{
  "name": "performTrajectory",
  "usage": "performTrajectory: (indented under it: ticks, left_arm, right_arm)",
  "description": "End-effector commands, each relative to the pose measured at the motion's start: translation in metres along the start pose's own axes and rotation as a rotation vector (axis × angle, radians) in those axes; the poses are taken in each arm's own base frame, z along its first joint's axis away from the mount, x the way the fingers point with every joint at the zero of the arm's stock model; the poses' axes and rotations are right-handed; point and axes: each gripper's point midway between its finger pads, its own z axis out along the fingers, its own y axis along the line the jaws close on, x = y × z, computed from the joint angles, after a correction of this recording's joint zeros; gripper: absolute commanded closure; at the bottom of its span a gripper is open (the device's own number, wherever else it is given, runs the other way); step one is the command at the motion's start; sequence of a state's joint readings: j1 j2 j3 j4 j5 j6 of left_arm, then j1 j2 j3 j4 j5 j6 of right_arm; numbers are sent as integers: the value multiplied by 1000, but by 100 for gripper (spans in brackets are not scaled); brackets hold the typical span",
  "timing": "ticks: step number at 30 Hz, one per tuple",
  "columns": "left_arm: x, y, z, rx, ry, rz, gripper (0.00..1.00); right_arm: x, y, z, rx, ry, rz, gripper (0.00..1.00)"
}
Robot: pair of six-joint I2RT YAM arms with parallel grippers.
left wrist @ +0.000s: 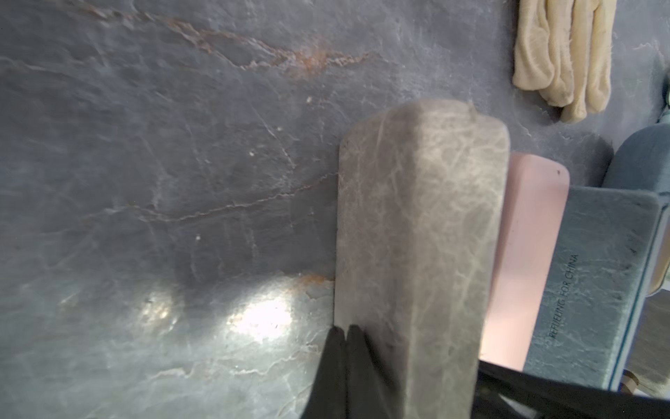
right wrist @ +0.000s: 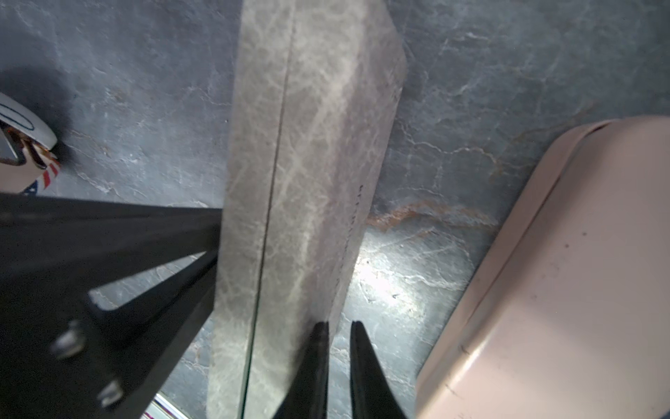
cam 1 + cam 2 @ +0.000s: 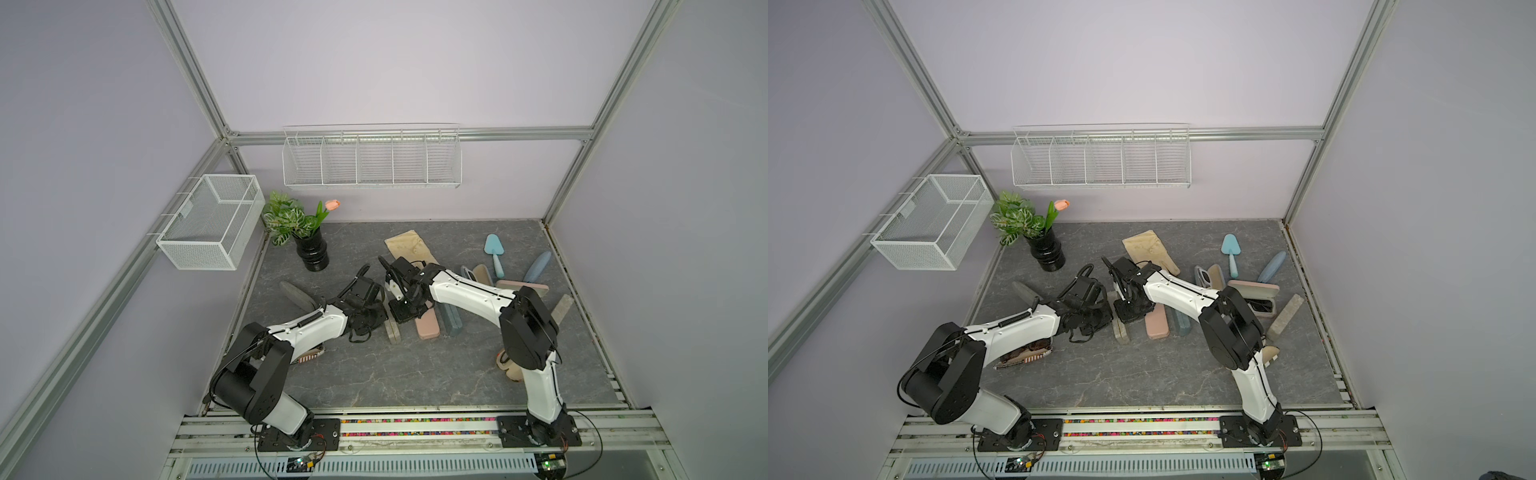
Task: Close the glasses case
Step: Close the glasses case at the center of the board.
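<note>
Grey marbled glasses case [image 3: 393, 333] lies on the tabletop [image 3: 374, 374], centre frame in both top views, seam thin, apparently shut. Left jaws are closed, tips against one long edge. Right jaws stand slightly parted, empty, at the opposite edge, evidently steadying it.

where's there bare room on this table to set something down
Biggest bare patch: the front half of the table, on the robot's side of the grey case and pink case. A smaller one lies between the vase and the cream glove. Crowded: centre to right, cases packed beside the trowel.
</note>
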State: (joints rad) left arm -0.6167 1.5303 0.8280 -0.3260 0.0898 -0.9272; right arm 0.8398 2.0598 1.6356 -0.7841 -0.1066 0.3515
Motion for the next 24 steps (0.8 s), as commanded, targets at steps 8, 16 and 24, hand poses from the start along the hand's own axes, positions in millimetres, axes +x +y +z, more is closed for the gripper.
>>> performTrajectory:
  ticks: [8,16,24]
  left_arm:
    - [-6,1,-29,5,-66,1,100]
    - [-5,19,-63,-27,-133,-5,85]
    - [-7,58,-126,-96,-275,-48,34]
  right_arm:
    - [0,-29,-48,188,-108,58,60]
    - [-2,-9,-68,149,-139,27,27]
    - [0,20,-45,118,-68,-35,16]
